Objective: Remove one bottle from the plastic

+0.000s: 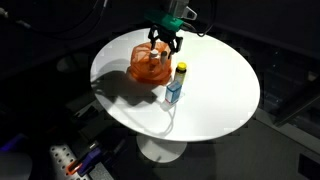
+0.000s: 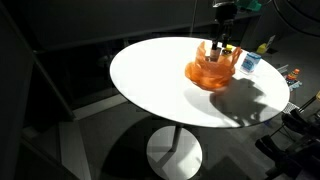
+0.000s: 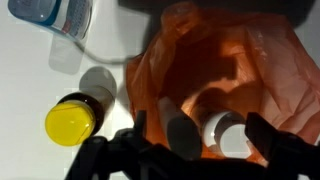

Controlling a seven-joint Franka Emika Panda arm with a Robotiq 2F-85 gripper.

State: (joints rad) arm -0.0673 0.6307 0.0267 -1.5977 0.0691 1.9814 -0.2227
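An orange plastic bag (image 1: 146, 66) lies open on the round white table (image 1: 215, 100); it also shows in an exterior view (image 2: 210, 73) and in the wrist view (image 3: 225, 60). A white-capped bottle (image 3: 230, 140) stands inside the bag. My gripper (image 3: 222, 133) is open, lowered into the bag's mouth, with one finger on each side of the white cap. I cannot tell if the fingers touch it. In both exterior views the gripper (image 1: 166, 42) (image 2: 225, 48) hangs over the bag.
A yellow-capped dark bottle (image 3: 70, 122) (image 1: 181, 70) stands on the table beside the bag. A clear blue bottle (image 3: 55, 14) (image 1: 174, 92) (image 2: 250, 62) stands a little farther off. Dark clutter surrounds the table on the floor.
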